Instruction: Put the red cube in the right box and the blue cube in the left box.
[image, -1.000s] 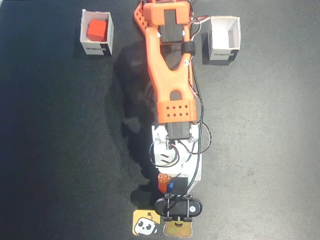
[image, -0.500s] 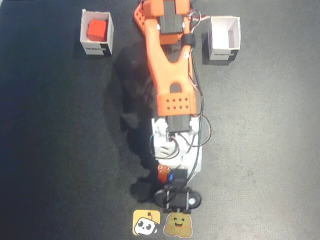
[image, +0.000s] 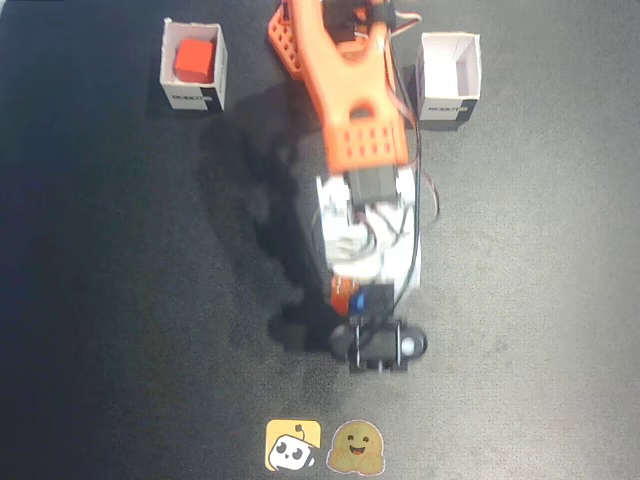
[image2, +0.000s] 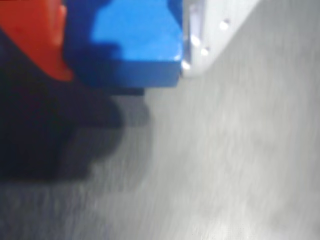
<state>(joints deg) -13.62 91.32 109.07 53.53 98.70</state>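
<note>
The red cube (image: 193, 58) lies inside the white box (image: 171, 70) at the top left of the fixed view. The other white box (image: 447, 100), at the top right of that view, is empty. My gripper (image: 365, 300) hangs over the middle of the dark mat, shut on the blue cube (image: 378, 297). In the wrist view the blue cube (image2: 132, 42) sits between the orange finger (image2: 30, 35) and the white finger (image2: 215, 25) of the gripper (image2: 127, 72). Its shadow lies on the mat below it.
The orange arm (image: 345, 90) reaches down the middle of the fixed view between the two boxes. Two stickers, one yellow (image: 293, 445) and one brown (image: 357, 447), lie at the mat's bottom edge.
</note>
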